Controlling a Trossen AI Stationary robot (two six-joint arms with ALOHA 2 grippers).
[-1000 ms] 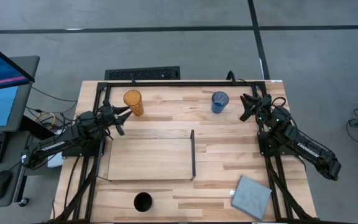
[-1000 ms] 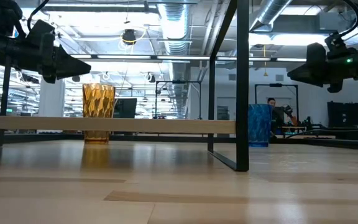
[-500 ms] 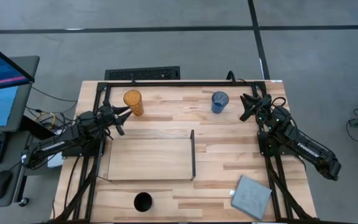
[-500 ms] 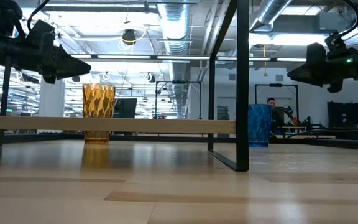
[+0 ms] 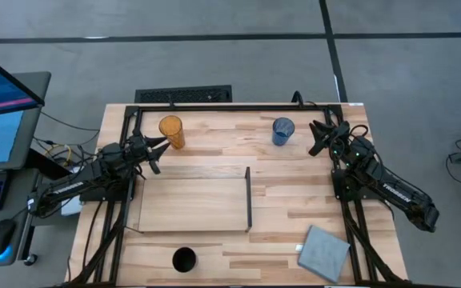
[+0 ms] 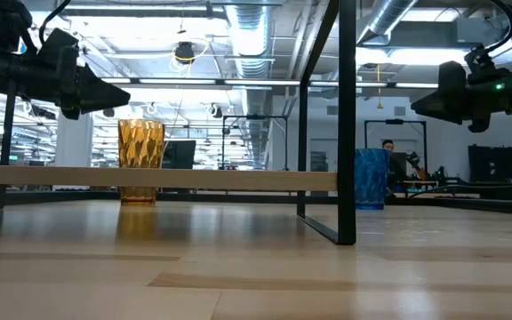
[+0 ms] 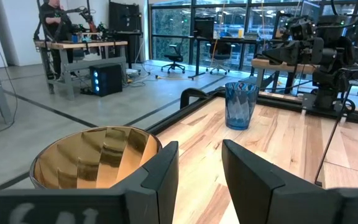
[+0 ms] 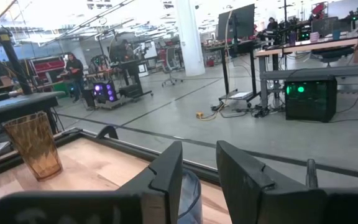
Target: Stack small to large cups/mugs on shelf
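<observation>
The translucent orange tumbler (image 5: pixel 171 131) stands upright on its base at the table's far left, and also shows in the low view (image 6: pixel 140 161). The translucent blue cup (image 5: pixel 282 130) stands upright at the far right. The short black cup (image 5: pixel 184 259) stands near the front edge. The plywood shelf (image 5: pixel 194 205) lies mid-table, its dark wall (image 5: pixel 248 198) on its right edge. My left gripper (image 5: pixel 161 155) is open and empty, raised just near-left of the tumbler (image 7: pixel 92 157). My right gripper (image 5: pixel 314 138) is open and empty, raised just right of the blue cup (image 8: pixel 189 191).
A grey square pad (image 5: pixel 324 252) lies at the near right corner. A black metal frame (image 5: pixel 238 106) runs along the table's far edge. Bare wood lies between the tumbler and the blue cup. People show in the room beyond the table.
</observation>
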